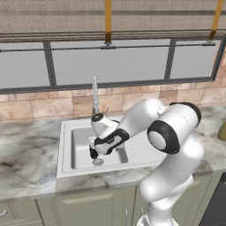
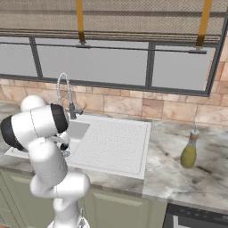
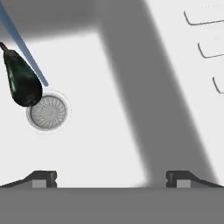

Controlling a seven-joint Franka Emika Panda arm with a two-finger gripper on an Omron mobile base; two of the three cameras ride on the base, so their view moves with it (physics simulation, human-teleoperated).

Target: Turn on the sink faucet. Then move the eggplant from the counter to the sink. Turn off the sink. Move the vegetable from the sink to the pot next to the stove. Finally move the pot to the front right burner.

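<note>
Gripper (image 3: 111, 177): fingers spread wide, nothing between them. It hangs above the sink basin, seen in the left base view at (image 1: 93, 152).
Eggplant (image 3: 21, 78): lies on the basin floor, its fat end touching the edge of the drain (image 3: 48, 111). It is off to one side of the gripper, apart from both fingers.
Water: a thin blue stream (image 3: 24, 48) runs down slantwise in the hand view and ends at the basin floor just beside the eggplant.
Sink (image 1: 66, 145): white basin with straight walls. Floor between the fingers and the eggplant is bare.
Drainboard (image 2: 111, 142): dotted flat part next to the basin, with nothing on it.
Faucet (image 2: 67, 95): tall, thin and curved, stands at the back rim of the sink, behind the arm.
Counter (image 2: 178, 178): marble top around the sink. An olive-yellow bottle (image 2: 189, 151) stands on it, well apart from the sink.
Hard to see: in the left base view the arm covers part of the basin, and the eggplant shows there only as a dark shape beside the drain. In the right base view the arm's big joint hides most of the basin. The eggplant's stem is cut off at the edge of the hand view.
</note>
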